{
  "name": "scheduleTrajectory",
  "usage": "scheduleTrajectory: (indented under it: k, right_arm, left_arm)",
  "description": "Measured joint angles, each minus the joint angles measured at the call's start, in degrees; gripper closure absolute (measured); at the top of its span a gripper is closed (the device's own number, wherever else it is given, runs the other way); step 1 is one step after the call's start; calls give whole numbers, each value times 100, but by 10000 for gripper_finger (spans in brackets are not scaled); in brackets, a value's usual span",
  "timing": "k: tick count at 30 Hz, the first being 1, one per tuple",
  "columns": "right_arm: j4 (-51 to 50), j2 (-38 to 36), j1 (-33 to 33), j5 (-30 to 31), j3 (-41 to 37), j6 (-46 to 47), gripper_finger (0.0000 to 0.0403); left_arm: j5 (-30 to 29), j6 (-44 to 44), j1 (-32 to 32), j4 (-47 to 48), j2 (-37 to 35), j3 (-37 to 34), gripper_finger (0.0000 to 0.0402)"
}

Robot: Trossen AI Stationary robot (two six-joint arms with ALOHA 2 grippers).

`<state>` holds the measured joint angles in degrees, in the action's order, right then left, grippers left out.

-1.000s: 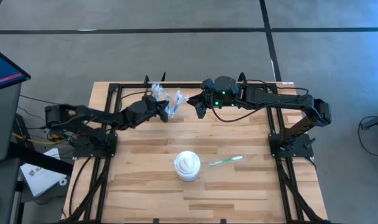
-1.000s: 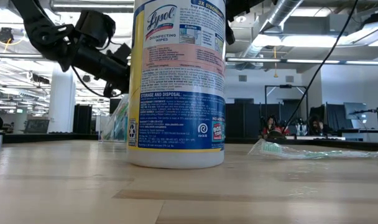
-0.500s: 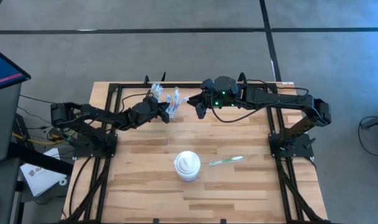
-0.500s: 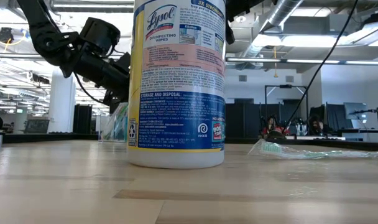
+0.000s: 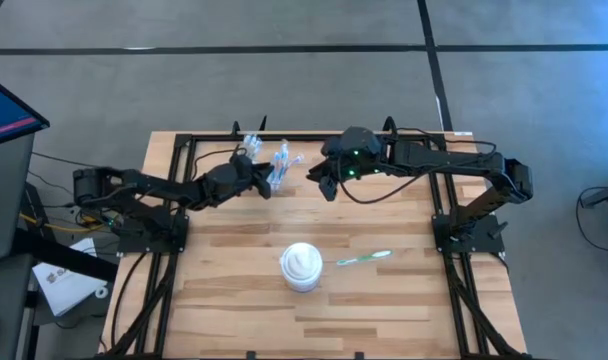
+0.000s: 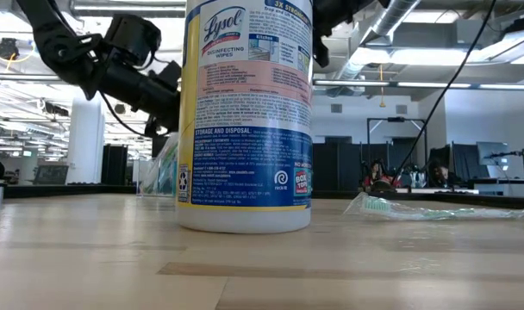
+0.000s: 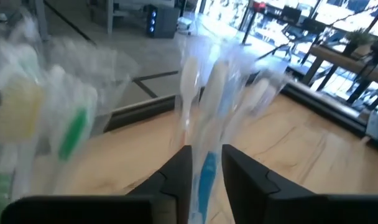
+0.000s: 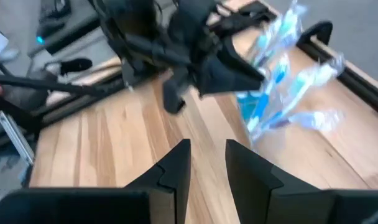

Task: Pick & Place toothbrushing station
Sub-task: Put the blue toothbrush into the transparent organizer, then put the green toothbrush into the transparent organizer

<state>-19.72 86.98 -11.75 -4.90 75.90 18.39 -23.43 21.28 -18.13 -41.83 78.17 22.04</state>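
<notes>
Tabletop (image 5: 234, 250) — cup (image 5: 277, 176) of toothbrushes (image 7: 204, 106)

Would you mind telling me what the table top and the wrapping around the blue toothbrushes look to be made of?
The pale wooden table top looks like jointed wood planks, matt: visible grain and strip seams. The clear wrapping on the blue toothbrushes seems thin glossy plastic film: see-through and crinkled, though blurred.
</notes>
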Motion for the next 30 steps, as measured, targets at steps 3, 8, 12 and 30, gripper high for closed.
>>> scheduleTrajectory:
  k: [3, 8, 12, 30]
  right_arm:
    - [-339, 0, -2, -19, 0, -151, 310]
    - [-1216, 0, 9, -271, 0, -517, 310]
    - [-2098, 30, 92, -274, 0, -805, 310]
    - [-3686, 59, 1052, -273, -221, -841, 310]
  left_arm:
    - [0, 0, 0, 12, -205, 0, 313]
    - [411, 0, 7, 75, -542, 0, 311]
    - [672, 0, 59, 77, -782, 0, 311]
    - [684, 0, 617, 90, -1185, 2, 311]
